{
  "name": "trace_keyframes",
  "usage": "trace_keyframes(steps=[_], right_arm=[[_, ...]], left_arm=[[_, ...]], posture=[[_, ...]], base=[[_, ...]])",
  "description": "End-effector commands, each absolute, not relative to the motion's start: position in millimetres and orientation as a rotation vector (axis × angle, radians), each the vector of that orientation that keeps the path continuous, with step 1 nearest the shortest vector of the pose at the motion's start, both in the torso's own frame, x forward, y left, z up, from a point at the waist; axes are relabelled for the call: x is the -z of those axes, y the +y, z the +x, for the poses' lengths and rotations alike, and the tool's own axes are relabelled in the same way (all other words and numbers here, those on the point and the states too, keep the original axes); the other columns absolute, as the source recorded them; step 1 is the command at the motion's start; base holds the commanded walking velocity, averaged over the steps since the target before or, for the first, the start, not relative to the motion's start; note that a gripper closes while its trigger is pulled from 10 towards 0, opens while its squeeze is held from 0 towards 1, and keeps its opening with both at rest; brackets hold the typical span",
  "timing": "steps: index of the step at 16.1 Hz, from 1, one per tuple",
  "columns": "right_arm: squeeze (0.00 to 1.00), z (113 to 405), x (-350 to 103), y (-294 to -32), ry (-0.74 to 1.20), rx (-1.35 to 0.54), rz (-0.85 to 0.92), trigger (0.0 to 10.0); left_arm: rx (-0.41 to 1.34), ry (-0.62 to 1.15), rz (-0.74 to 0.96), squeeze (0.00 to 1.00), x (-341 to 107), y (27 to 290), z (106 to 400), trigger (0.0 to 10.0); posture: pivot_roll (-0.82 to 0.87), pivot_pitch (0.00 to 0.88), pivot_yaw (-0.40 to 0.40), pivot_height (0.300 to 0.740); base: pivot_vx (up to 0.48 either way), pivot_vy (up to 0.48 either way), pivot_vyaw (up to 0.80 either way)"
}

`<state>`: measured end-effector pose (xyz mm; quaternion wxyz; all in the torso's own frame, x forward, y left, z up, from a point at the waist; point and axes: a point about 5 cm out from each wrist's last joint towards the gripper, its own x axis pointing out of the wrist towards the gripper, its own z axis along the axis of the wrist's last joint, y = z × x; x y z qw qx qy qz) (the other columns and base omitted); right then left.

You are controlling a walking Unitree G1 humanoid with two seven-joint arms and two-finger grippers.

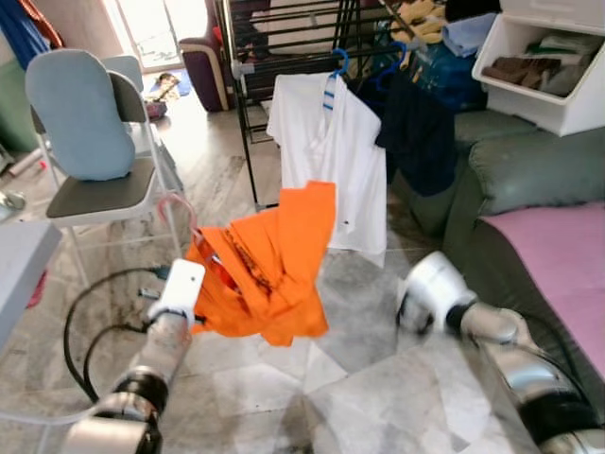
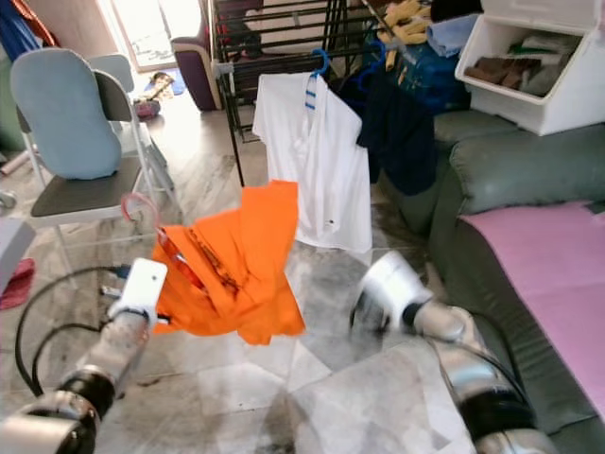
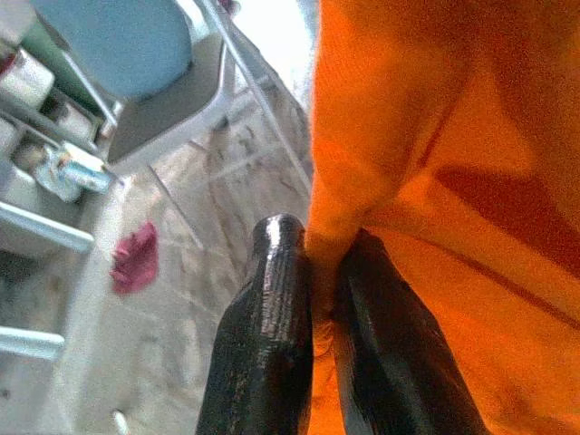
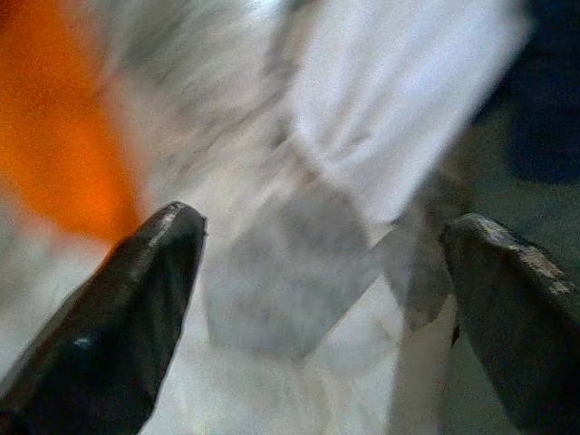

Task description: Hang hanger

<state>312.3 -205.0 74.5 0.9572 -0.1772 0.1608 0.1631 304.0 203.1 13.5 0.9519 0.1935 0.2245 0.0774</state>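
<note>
An orange shirt (image 1: 269, 260) hangs crumpled on a pink hanger whose hook (image 1: 180, 210) sticks up at its left. My left gripper (image 3: 319, 237) is shut on a fold of the orange shirt at the hanger's shoulder and holds it up above the floor. At the back stands a black drying rack (image 1: 248, 113). It carries a white shirt (image 1: 326, 161) on a blue hanger (image 1: 338, 64) and a dark garment (image 1: 416, 132). My right gripper (image 4: 322, 222) is open and empty, to the right of the orange shirt and low over the tiles; its arm (image 1: 430, 288) looks blurred.
A folding chair (image 1: 95, 142) with a blue cushion stands at the left. A green sofa (image 1: 529, 180) with a pink cover (image 1: 558, 255) runs along the right, a white bin (image 1: 548, 66) above it. A black cable (image 1: 80, 322) loops in the air beside my left arm.
</note>
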Motion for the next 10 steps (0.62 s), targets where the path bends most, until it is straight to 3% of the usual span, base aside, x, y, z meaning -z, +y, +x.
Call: trace_keyframes(steps=[1, 3, 5, 6, 9, 10], right_arm=[[0.0, 309.9, -72.6, -206.1, 0.263, -0.182, -0.208, 10.0], [0.0, 297.4, -65.4, -200.1, 0.211, -0.079, -0.098, 10.0], [0.0, 290.0, -59.3, -194.3, 0.174, -0.012, -0.061, 10.0], [0.0, 282.9, -61.9, -189.9, 0.135, -0.007, -0.028, 10.0], [0.0, 279.8, -61.7, -190.9, 0.144, -0.043, -0.067, 10.0], [0.0, 277.9, -63.3, -193.9, 0.14, -0.037, -0.069, 10.0]], left_arm=[[-0.193, 0.435, 0.315, 0.0, -13.0, 206.8, 300.4, 1.4], [-0.234, 0.414, 0.26, 0.0, -9.7, 212.8, 292.3, 1.7], [-0.232, 0.383, 0.236, 0.0, -10.5, 215.5, 288.7, 2.8], [-0.137, 0.28, 0.254, 0.0, -21.4, 211.8, 286.9, 4.2], [-0.094, 0.183, 0.285, 0.0, -32.9, 214.4, 269.3, 4.9], [-0.112, 0.163, 0.292, 0.0, -35.7, 218.0, 259.1, 6.4]], posture=[[-0.17, 0.0, 0.1, 0.74], [-0.18, 0.0, 0.109, 0.74], [-0.18, 0.0, 0.115, 0.74], [-0.17, 0.0, 0.095, 0.74], [-0.13, 0.0, 0.062, 0.74], [-0.12, 0.0, 0.051, 0.74]], base=[[0.0, 0.0, 0.0], [0.0, 0.0, 0.0], [0.0, 0.0, 0.0], [0.0, 0.0, 0.0], [0.0, 0.0, 0.0], [0.0, 0.0, 0.0]])
